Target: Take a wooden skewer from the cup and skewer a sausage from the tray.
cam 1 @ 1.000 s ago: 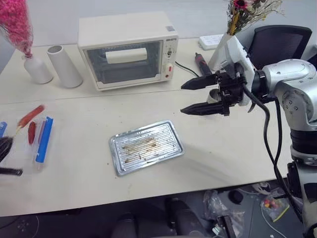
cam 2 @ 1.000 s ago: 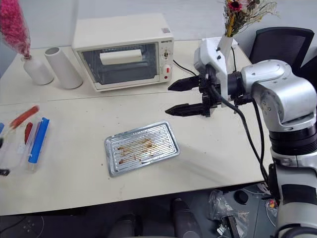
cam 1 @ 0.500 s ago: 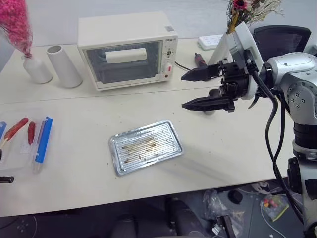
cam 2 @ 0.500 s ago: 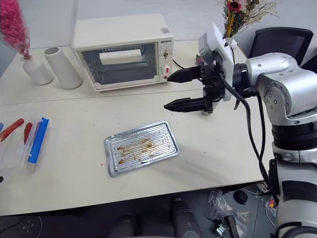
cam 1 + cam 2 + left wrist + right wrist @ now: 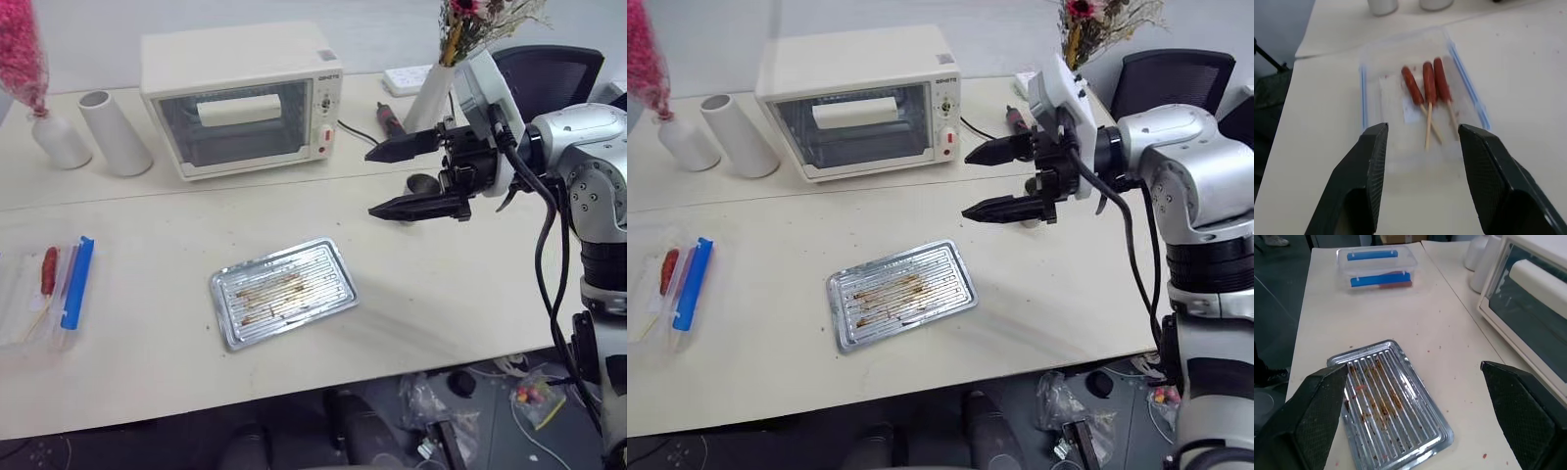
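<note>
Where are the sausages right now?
The three sausages lie on sticks, side by side, in the clear plastic box with blue strips. The box sits at the table's far left edge, well left of the metal tray.

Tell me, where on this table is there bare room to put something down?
Bare tabletop lies between the tray and the clear container at the left edge, and along the near edge in front of the tray. The back is crowded: toaster oven, white cylinder, two vases. The right gripper hangs above the stretch right of the tray.
</note>
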You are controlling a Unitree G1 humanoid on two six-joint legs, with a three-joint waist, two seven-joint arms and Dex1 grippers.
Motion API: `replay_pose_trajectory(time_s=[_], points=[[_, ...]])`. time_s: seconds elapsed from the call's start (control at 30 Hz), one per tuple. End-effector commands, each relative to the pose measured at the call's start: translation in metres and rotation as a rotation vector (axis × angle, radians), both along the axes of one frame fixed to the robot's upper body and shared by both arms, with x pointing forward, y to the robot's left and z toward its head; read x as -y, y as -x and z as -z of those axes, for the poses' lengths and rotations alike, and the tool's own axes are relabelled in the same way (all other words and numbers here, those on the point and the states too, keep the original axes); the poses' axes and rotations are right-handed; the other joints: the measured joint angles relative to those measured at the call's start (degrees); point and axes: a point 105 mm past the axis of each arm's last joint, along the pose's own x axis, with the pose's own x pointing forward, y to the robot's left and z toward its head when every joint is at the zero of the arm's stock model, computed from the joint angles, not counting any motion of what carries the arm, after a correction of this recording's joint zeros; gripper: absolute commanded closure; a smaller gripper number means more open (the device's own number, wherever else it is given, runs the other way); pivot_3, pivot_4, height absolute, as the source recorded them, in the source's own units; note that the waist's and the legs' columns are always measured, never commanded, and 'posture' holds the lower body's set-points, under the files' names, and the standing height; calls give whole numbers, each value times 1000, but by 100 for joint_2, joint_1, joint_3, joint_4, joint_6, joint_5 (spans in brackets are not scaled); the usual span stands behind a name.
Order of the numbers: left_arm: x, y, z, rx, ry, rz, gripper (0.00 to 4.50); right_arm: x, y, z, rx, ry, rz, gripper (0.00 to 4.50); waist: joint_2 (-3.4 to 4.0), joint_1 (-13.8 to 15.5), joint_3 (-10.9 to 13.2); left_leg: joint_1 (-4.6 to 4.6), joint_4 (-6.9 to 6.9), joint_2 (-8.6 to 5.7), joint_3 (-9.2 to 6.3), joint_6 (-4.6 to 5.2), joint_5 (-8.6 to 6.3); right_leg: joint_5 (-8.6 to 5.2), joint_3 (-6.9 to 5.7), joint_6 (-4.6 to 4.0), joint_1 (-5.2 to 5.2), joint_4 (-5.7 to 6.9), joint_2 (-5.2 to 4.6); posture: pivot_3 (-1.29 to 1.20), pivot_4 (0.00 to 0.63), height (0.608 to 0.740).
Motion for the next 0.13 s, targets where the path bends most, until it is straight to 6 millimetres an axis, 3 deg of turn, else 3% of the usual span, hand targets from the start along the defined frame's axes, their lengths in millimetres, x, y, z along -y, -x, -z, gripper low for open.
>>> replay_pose_trajectory(time_s=[0.03,0.13], points=[[-9,33,-23,34,-34,-26,2077,1,2,-12,53,4,-18,0,1,-10,1,0,0,-1,3,0,0,-5,3,-10,0,-1,1,0,150,740],[-18,47,-26,36,-16,-69,2077,0,0,-12,51,3,-31,0,2,0,2,1,0,-2,2,2,1,-43,4,-76,1,-4,2,0,150,740]])
